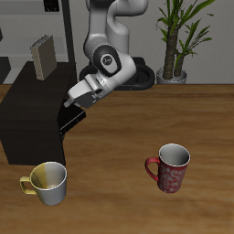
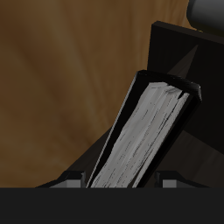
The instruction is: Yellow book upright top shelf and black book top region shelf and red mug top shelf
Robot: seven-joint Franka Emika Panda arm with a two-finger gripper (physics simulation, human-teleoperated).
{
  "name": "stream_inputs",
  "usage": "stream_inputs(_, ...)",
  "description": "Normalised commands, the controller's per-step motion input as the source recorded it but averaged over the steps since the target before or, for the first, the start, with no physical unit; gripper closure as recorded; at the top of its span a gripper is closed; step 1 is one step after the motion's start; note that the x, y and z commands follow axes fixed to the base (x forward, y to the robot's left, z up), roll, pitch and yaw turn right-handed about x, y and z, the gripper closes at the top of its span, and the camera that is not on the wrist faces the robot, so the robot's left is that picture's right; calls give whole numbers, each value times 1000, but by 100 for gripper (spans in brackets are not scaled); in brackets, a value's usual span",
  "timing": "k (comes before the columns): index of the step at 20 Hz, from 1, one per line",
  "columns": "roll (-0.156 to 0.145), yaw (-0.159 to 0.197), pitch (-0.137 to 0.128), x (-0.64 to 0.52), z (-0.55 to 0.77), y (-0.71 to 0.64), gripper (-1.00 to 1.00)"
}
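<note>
The gripper (image 1: 73, 103) is clamped on the black book (image 2: 144, 131) over the shelf (image 1: 27, 110) corner; thin, stiff, light, best pinched across its covers.

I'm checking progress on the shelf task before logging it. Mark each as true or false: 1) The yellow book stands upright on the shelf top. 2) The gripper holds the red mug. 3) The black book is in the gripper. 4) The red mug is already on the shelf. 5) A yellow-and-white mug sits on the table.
1) True: the yellow book stands on the shelf top.
2) False: the gripper holds the black book, not the red mug.
3) True: it is clamped at the shelf's edge.
4) False: the red mug stands on the table, near its front edge.
5) True: the yellow-and-white mug stands in front of the shelf.
</note>
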Motion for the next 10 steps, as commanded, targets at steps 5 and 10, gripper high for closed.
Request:
stream_inputs(5, -4, -120, -19, 14, 14, -73, 100)
stream_inputs(10, 5, -63, 4, 55, -28, -49, 100)
